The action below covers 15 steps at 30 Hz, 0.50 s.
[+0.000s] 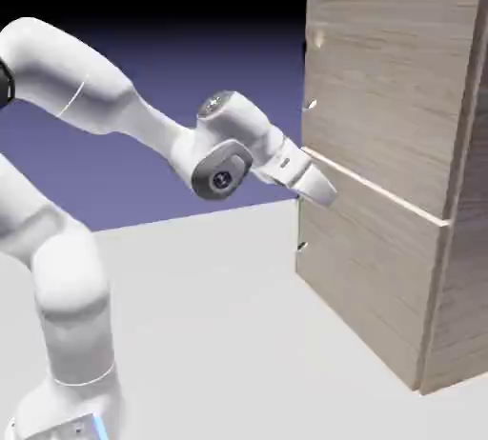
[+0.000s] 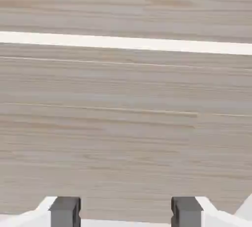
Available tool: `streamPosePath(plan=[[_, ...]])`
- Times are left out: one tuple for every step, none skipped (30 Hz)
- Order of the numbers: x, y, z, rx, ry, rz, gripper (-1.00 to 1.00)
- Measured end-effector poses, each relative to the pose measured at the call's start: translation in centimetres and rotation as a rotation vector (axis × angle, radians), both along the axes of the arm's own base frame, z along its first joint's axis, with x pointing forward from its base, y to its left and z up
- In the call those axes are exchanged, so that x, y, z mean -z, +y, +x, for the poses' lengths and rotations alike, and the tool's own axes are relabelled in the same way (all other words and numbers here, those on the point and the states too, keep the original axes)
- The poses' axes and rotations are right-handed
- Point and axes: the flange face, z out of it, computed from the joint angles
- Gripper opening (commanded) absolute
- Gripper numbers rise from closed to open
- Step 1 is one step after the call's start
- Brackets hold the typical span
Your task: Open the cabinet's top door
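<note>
Observation: the claw (image 1: 324,190) stands spread and empty, its two grey fingertips (image 2: 65,210) set wide apart with only wood grain between them. It sits close against the front of the cabinet (image 1: 381,267), level with the pale seam (image 2: 126,43) that divides the two panels. In the hand view that seam runs just above the claw, and no handle shows there.

Location of the work: the top door (image 1: 381,86) lies above the claw. The handle (image 1: 312,74) is seen only edge-on in the exterior view, as small marks on the door's near edge, well above the claw; its shape is too small to judge.

Assessment: the step in hand is the approach to the handle, and the claw is too low for it. Recommended practice:
- Back off slightly before rising, so the fingertips do not scrape the panel.
- Rise until the handle shows between the fingertips, and only then close.
- Keep the spread as it is; it looks ample for a slim handle.
- Pull along the door's arc, not straight back.

Risk: closing at this height grips nothing.
</note>
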Motion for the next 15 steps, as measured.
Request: streamPosePath(plan=[[-1.2,0.0,0.1,0.049,-0.029,0.053,0.0],[-2.3,0.0,0.1,0.097,-0.059,0.107,0.0],[-3.5,0.1,0.1,0.142,-0.088,0.162,0.0],[-4.6,0.2,0.0,0.186,-0.117,0.218,0.0],[-5.7,0.4,0.0,0.228,-0.146,0.274,0.0],[-6.8,0.5,-0.1,0.268,-0.175,0.331,0.0],[-7.8,0.7,-0.2,0.305,-0.203,0.389,0.0],[-8.8,1.0,-0.4,0.341,-0.23,0.448,0.0],[-9.8,1.3,-0.5,0.375,-0.257,0.507,0.0],[-10.7,1.6,-0.7,0.408,-0.283,0.568,0.0],[-11.6,1.9,-0.8,0.438,-0.309,0.628,0.0],[-12.5,2.3,-1.0,0.467,-0.333,0.69,0.0],[-13.3,2.7,-1.2,0.493,-0.356,0.751,0.0],[-14.0,3.2,-1.4,0.519,-0.378,0.814,0.0],[-14.8,3.7,-1.5,0.542,-0.399,0.877,0.0]])
